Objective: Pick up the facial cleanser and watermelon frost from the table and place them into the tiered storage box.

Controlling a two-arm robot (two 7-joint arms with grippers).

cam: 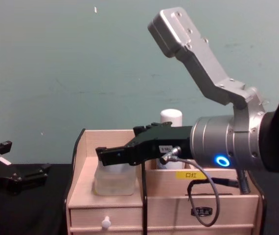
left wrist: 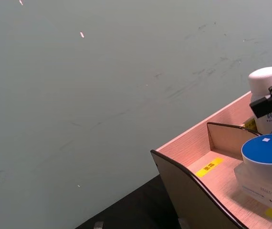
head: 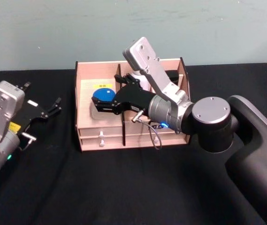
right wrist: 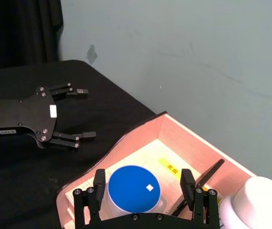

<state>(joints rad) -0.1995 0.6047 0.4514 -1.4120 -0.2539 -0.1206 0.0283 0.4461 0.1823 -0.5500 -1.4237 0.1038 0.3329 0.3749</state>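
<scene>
Overhead, right gripper (head: 97, 106) spread astride blue-lidded jar (head: 104, 95); sideways, its clear body (cam: 113, 181).

The storage box (head: 100, 136) stands mid-frame on the desk (head: 124, 187), a jar (head: 103, 101) in its left compartment, a bottle (left wrist: 268, 100) behind

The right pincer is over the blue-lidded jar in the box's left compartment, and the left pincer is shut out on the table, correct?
Not quite. The left pincer is open, not shut: the right wrist view shows its fingers spread apart over the black table. The rest holds: the right pincer straddles the blue-lidded jar in the left compartment of the tiered storage box.
</scene>
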